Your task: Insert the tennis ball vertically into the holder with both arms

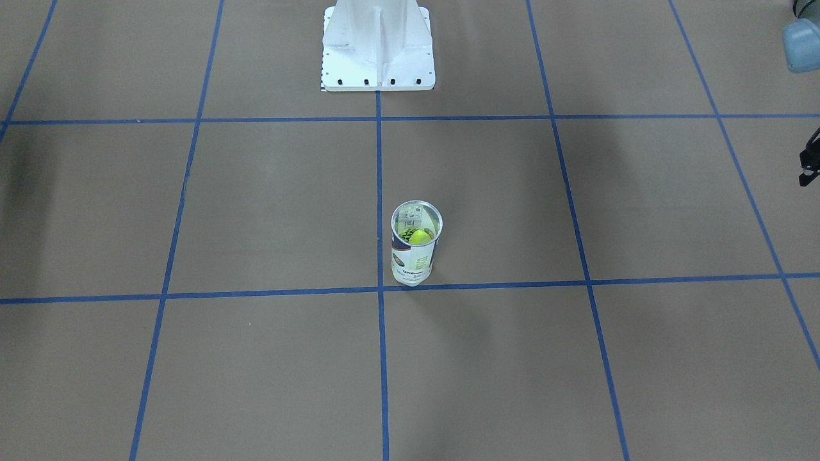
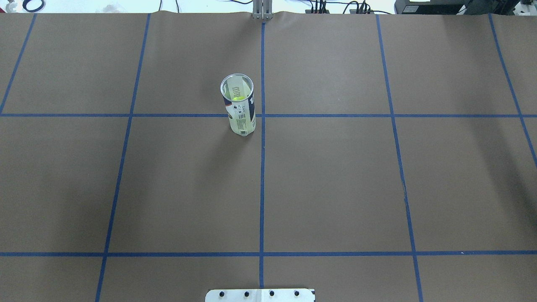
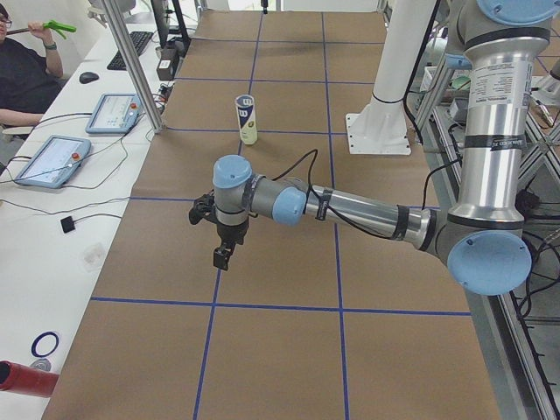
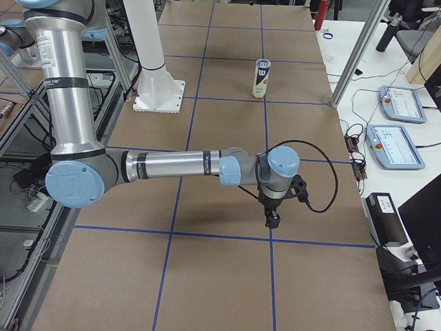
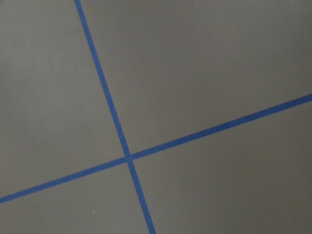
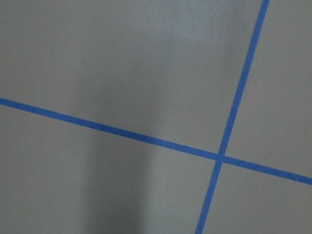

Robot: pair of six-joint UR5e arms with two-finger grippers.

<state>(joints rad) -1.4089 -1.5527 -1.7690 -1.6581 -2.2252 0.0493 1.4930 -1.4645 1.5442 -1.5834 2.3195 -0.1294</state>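
Standing upright mid-frame, white-navy cylindrical tennis-ball can (image 1: 414,259) holds yellow-green ball (image 1: 421,237); black left gripper (image 3: 223,256) & black right gripper (image 4: 273,221) hover over brown table (image 1: 256,211), openness can't tell

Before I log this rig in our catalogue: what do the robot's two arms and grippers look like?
Both the left arm and right arm are silver-grey metal tubes with light-blue round joint caps, black bands and a looping black cable near the wrist. The left gripper and right gripper are black.

The tennis ball (image 1: 420,237) is sitting inside the holder (image 1: 413,262), upright on the table (image 1: 256,218). The pedestal base (image 1: 378,54) is standing well apart.
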